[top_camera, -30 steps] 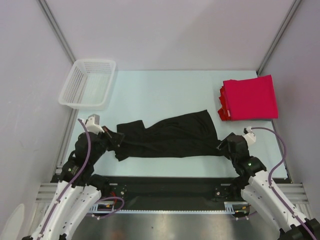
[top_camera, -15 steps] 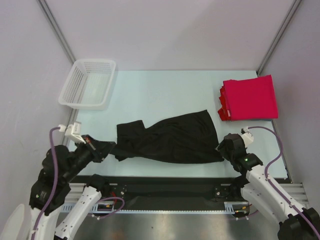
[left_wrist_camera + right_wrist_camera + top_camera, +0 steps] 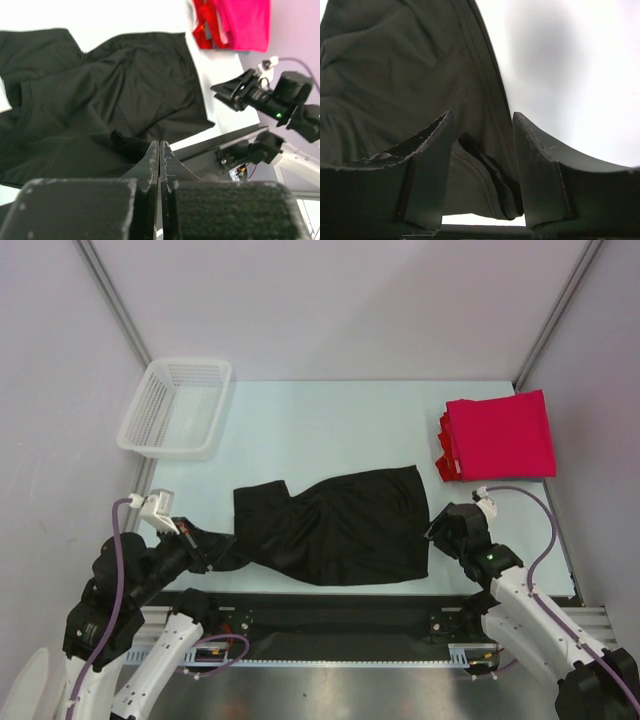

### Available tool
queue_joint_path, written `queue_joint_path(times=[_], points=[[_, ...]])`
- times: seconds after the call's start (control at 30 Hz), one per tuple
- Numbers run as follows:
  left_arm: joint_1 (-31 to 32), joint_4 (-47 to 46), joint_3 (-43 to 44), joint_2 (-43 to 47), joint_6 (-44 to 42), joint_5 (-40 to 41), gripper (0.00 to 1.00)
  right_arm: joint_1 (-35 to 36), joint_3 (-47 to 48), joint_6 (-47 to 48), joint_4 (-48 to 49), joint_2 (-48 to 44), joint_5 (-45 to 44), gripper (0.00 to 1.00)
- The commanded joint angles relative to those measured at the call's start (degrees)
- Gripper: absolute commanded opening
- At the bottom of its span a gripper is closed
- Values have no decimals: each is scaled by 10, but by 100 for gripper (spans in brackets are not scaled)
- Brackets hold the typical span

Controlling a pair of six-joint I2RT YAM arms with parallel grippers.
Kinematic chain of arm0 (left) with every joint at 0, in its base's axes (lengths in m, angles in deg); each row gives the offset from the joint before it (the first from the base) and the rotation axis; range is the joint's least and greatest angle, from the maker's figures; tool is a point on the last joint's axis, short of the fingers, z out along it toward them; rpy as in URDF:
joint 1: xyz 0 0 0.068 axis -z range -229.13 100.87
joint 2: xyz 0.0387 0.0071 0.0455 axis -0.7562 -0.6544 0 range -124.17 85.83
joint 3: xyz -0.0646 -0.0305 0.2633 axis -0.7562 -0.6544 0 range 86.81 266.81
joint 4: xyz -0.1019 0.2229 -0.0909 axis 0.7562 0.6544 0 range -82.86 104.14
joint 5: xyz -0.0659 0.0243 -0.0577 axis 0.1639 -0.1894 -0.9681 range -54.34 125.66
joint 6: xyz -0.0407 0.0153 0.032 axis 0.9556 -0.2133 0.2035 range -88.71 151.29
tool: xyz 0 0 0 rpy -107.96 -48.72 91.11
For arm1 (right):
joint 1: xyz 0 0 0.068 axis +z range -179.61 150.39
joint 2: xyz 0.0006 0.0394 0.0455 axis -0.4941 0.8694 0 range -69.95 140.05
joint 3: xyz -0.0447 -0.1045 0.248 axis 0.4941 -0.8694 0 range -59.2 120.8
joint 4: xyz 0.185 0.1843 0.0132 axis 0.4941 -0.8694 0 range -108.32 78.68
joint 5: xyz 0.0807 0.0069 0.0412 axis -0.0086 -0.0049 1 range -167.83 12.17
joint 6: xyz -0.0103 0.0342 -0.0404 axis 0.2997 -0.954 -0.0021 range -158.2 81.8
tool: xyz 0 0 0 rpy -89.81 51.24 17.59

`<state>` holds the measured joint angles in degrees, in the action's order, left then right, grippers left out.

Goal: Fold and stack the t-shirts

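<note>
Cloth at the near-left corner of the black t-shirt (image 3: 340, 530) is drawn out to a point toward the left tool (image 3: 222, 543). In the left wrist view that tool's jaws are pressed flat together, and a small peak of fabric stands right at the tips, so it seems to be pinching the shirt's edge. On the other side, the right tool (image 3: 481, 120) sits at the shirt's right-hand border. Its jaws are spread apart, and the stitched hem bunches in the gap between them. It is not clear whether either finger presses on the hem.

The black shirt lies crosswise on the pale tabletop (image 3: 330, 425), close to the near edge. It is mostly spread out but creased, with a sleeve sticking out at the upper left and the hem to the right.

Farther back on the right, well apart from the black shirt, a folded stack of red t-shirts (image 3: 500, 435) rests near the side wall. In the far left corner stands a white mesh basket (image 3: 190, 365).
</note>
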<state>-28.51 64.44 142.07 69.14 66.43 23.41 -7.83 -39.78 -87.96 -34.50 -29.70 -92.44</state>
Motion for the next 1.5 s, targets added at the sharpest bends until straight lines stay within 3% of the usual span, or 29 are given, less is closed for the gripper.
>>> queue_joint_path(times=[0.0, 0.23, 0.6, 0.87, 1.1, 1.17, 1.27, 1.37, 1.47], points=[[2, -1, -16, 9, -17, -10, 1, 5, 6, 22, 35, 17, 28, 55], [2, -4, -30, 1, -24, -17, 0, 6, 71, 74, 90, 130, 8, 55], [2, -13, -67, -5, -24, -11, 0, 3, 334, 146, 76, 477, -64, 54], [2, -19, -65, -12, -23, -8, 0, -13, 485, 178, 62, 637, -106, 52], [2, -27, -91, -3, -12, -18, 0, -57, 533, 205, 86, 720, -73, 50], [2, -33, -103, 0, -10, -17, 0, -67, 542, 210, 95, 742, -39, 45], [2, -48, -121, -4, -1, -11, 0, -73, 565, 213, 96, 763, 4, 8], [2, -82, -150, -20, 17, 6, 0, -75, 583, 211, 98, 769, 33, 0], [2, -127, -167, -49, 30, 11, 0, -77, 603, 210, 96, 765, 56, 0]])
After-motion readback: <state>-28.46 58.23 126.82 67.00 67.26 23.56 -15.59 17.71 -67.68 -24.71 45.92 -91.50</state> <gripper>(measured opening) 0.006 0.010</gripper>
